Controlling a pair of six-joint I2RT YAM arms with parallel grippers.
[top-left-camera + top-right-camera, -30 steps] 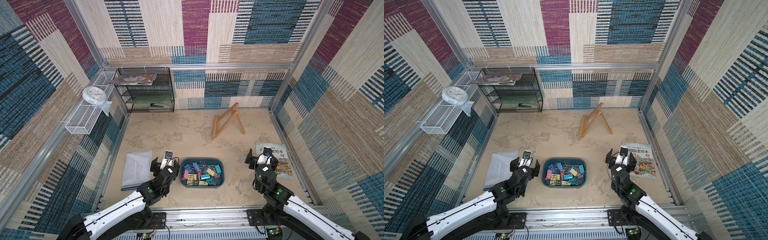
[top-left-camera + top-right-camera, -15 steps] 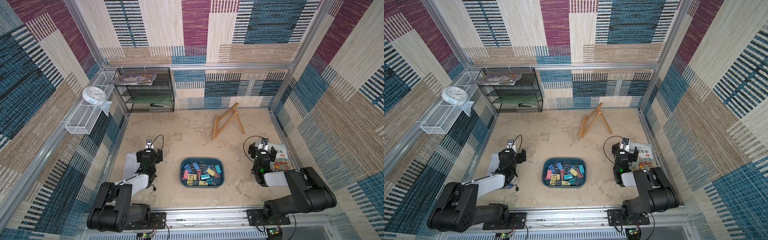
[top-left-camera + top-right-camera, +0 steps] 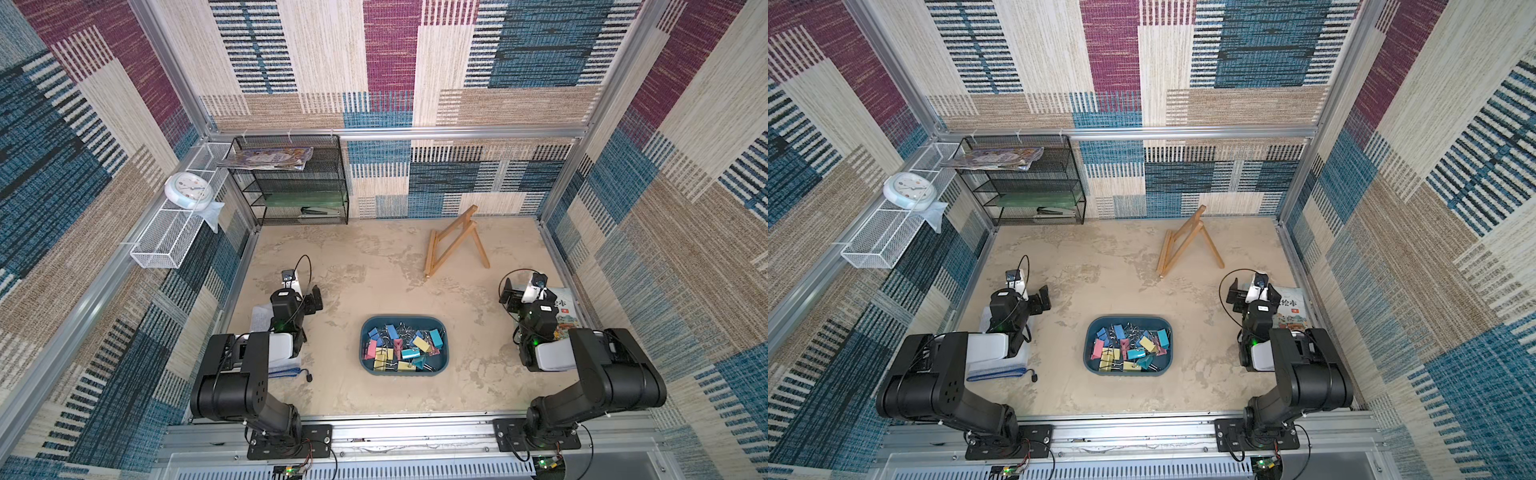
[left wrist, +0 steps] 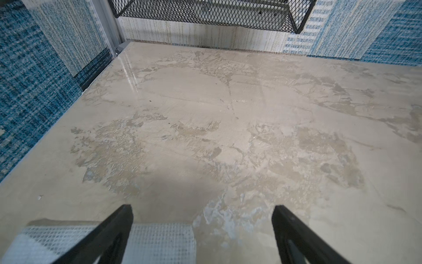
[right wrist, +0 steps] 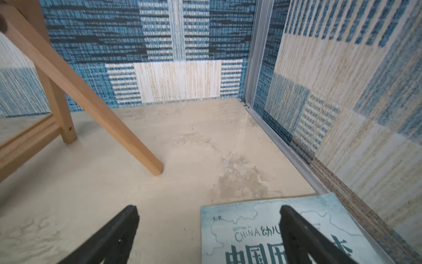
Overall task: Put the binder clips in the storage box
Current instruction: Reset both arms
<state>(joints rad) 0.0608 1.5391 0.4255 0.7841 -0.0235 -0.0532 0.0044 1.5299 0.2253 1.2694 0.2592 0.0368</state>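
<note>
Glossy stone-look tabletop [image 4: 228,102], bare wooden easel [image 5: 91,98], smooth plastic storage box [image 3: 399,372]

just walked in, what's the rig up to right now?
Nothing is being handled. The binder clips lie piled in the storage box, and none shows outside it. Both arms sit folded near their bases: the left gripper is open and empty at the edge of a white mesh pouch, the right gripper open and empty partly over a book. The job looks done.
</note>
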